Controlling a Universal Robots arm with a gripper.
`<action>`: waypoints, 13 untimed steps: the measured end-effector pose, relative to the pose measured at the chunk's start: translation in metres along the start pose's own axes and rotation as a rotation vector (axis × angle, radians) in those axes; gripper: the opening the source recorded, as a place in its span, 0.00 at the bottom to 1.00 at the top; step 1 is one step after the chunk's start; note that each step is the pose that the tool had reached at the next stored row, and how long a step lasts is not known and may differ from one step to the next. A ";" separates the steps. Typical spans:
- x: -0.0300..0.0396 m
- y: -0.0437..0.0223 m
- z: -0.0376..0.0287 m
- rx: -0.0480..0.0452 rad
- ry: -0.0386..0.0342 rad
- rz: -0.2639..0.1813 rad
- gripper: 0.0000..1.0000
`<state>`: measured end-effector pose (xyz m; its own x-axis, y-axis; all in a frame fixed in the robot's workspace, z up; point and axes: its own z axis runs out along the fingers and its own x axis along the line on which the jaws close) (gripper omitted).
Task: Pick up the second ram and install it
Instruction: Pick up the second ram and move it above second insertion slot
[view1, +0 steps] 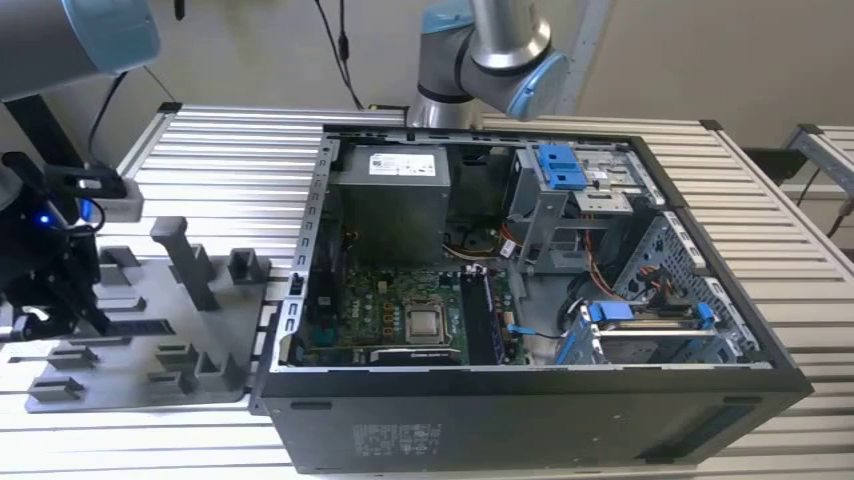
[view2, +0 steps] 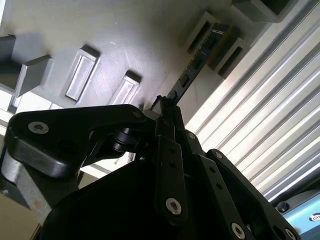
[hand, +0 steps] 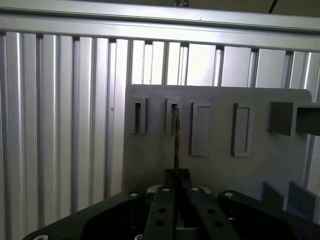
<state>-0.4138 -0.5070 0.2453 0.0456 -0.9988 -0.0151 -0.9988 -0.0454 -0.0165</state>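
The gripper (hand: 176, 175) has its black, bolted fingers drawn together on the near end of the ram (hand: 176, 142), so the pick looks made and the stick lifted. The stick is held on edge above the tray (hand: 150, 150), a thin dark strip with small chips along its face. Its far end is in the air above the tray's raised rectangular pockets. The tray is matte grey plastic, smooth, with a row of hollow box-shaped holders. Under the tray and beyond it runs the table (hand: 65, 125), ribbed bright aluminium slats. Right beside the tray lies the open case (view1: 534, 410), black sheet metal, with the green board (view1: 387, 310) inside. Carrying and seating the ram there are left, by my reckoning. I cannot tell whether another stick already sits on the board.
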 end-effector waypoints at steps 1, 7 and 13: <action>0.0000 0.0000 -0.0010 0.0001 -0.0004 0.000 0.14; -0.0001 -0.0001 -0.0065 0.0001 -0.0016 0.000 0.14; -0.0002 -0.0002 -0.0117 0.0002 -0.0034 0.000 0.14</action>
<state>-0.4138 -0.5069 0.2570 0.0455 -0.9988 -0.0185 -0.9988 -0.0452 -0.0166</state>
